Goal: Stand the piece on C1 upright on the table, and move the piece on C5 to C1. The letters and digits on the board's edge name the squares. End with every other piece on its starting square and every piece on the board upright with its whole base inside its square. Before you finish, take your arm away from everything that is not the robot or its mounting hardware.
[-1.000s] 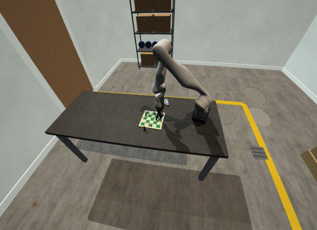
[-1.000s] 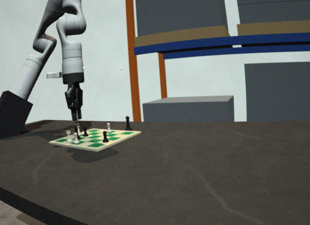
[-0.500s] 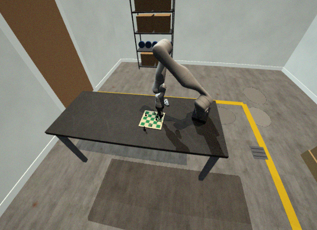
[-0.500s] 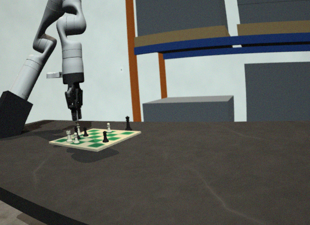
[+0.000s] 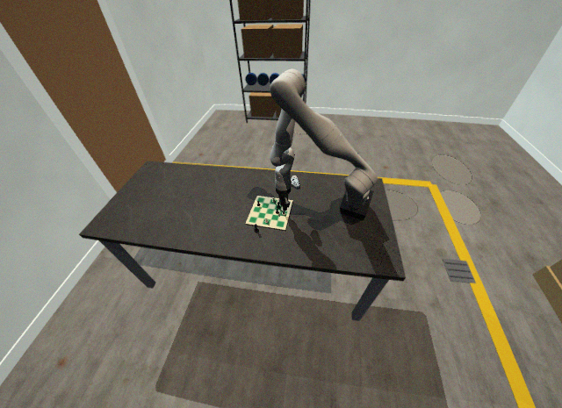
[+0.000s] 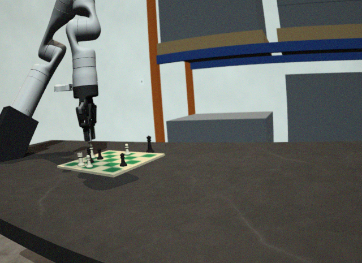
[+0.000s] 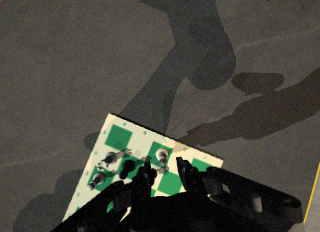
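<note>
The green and cream chessboard [image 5: 269, 211] lies mid-table and also shows in the exterior view [image 6: 112, 162] and the wrist view [image 7: 125, 162]. My gripper [image 6: 89, 138] hangs upright over the board's corner nearest the arm's base, its fingers partly open. In the wrist view a tall white piece [image 7: 161, 155] stands between and below my fingertips; in the exterior view this piece [image 6: 91, 151] is just under the fingers. I cannot tell if the fingers touch it. A black piece [image 6: 149, 144] stands upright on the table beyond the board.
Near the gripper stand a white rook [image 6: 80, 159], a white pawn [image 6: 88, 161] and black pieces [image 6: 99, 154]. A white pawn [image 6: 126, 149] and a black pawn [image 6: 123, 160] stand further along the board. The arm's base [image 5: 356, 197] sits on the table to the right.
</note>
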{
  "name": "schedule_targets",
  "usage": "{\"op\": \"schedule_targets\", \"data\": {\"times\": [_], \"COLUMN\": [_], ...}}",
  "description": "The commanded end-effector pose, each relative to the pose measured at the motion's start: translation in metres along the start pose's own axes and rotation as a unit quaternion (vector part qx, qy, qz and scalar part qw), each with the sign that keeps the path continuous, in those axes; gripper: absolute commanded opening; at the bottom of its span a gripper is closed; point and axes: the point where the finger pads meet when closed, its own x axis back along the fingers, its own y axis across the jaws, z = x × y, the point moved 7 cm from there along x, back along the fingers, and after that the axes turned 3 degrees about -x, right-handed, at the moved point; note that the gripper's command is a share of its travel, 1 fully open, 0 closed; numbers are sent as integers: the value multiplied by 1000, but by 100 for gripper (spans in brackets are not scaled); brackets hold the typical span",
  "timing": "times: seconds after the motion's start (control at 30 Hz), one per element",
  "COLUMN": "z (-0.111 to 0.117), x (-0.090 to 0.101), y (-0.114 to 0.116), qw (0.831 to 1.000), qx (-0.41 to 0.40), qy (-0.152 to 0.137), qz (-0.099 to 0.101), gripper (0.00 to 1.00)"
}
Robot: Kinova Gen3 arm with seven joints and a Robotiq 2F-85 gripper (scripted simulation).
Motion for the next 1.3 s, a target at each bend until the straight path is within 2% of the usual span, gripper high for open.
{"op": "schedule_targets", "data": {"times": [0.0,0.27,0.7,1.27], "z": [0,0,0,0], "x": [0,-6,-32,-37], "y": [0,0,0,0], "qw": [1000,1000,1000,1000], "qx": [0,0,0,0], "qy": [0,0,0,0], "qz": [1,1,1,1], "gripper": [37,37,37,37]}}
